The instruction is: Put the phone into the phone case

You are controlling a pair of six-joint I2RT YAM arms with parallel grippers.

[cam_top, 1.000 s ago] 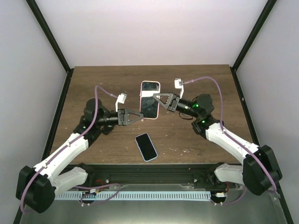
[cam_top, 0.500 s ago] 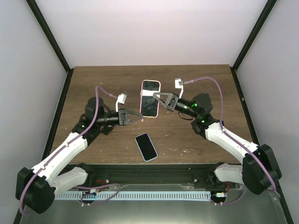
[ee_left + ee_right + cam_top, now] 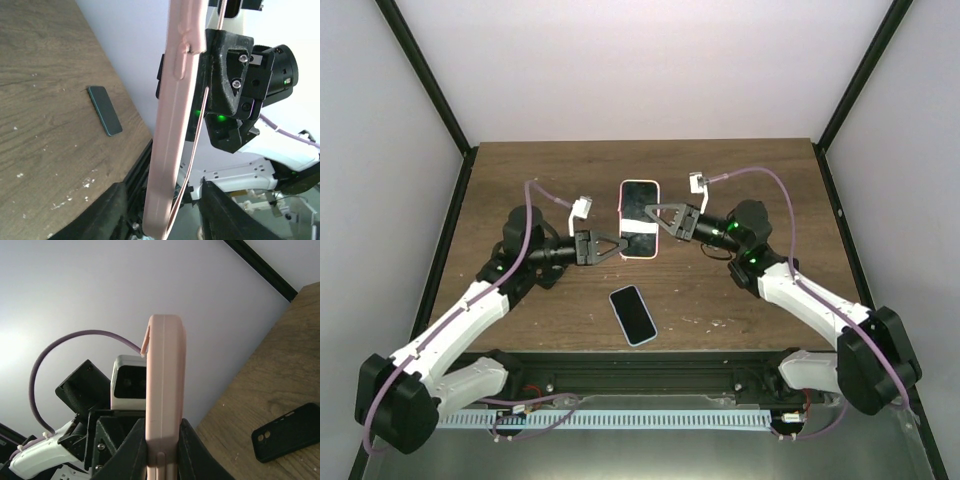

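Right gripper (image 3: 161, 440): fingers clenched on one long edge of the pink case (image 3: 165, 375), one on each face. Left gripper (image 3: 167, 212): fingers spread, one on either side of the same case at its opposite long edge. A gap shows beside at least one finger, so it is not pinching. The case is held clear of the table (image 3: 520, 180), over the middle, broad face toward the overhead camera. A glossy black face fills the pink rim; it reads as the phone (image 3: 640, 200), seated in the case. Nearer the arm bases, well apart, a black piece (image 3: 633, 314) lies flat, with two round camera openings on it. Phone or spare case: cannot tell.
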